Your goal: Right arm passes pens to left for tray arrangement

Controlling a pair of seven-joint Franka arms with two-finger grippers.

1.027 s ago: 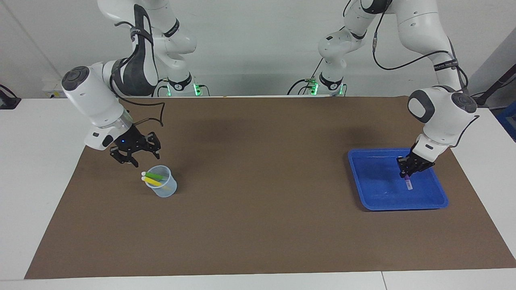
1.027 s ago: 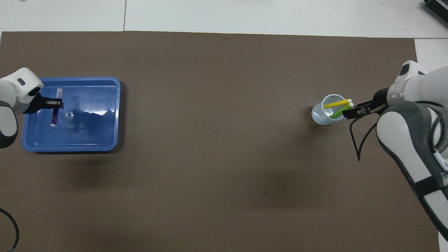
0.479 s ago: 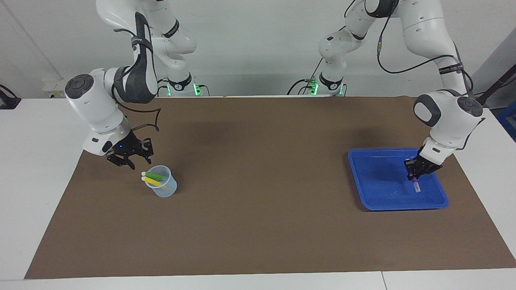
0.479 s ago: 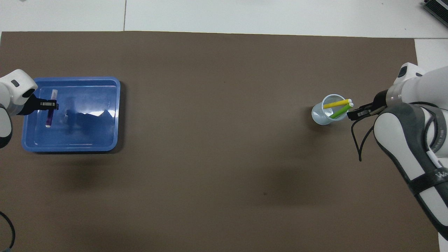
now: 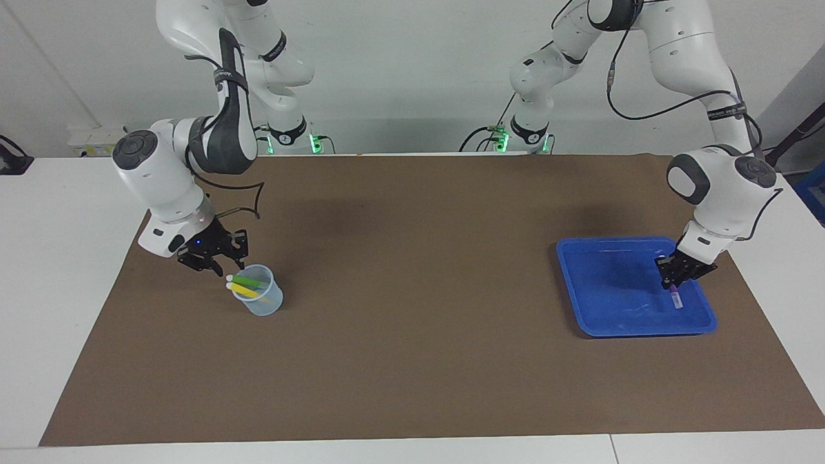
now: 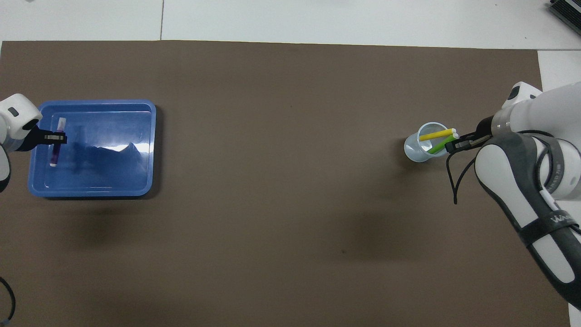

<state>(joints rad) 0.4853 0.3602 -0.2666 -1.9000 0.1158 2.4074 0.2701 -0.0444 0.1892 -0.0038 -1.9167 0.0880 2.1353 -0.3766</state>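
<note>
Your left claw (image 5: 674,282) pinched the purple pen (image 6: 55,152) low over the tray (image 5: 599,309) at the left arm's end of the counter (image 5: 412,361), not yet released. Your right claw (image 5: 216,265), fingers spread, hung by the cup (image 5: 264,299) holding the green pen (image 5: 248,281) and yellow pen (image 5: 243,291): two passes remained.

Tray (image 5: 599,309): bright-blue plastic, its glossy floor throwing back pale glare.
Cup (image 5: 265,303): thin translucent bluish plastic, letting the pens show through its wall.
Green pen (image 5: 250,281) and yellow pen (image 5: 245,290): smooth plastic barrels, whitish tips.
Purple pen (image 6: 55,150): smooth, dark plastic, held low over the tray.
Mat (image 5: 412,290): matt brown sheet, giving off no shine.
Table (image 5: 58,258): smooth white top.
Arms' shells (image 5: 161,180): glossy white plastic, catching soft highlights.
</note>
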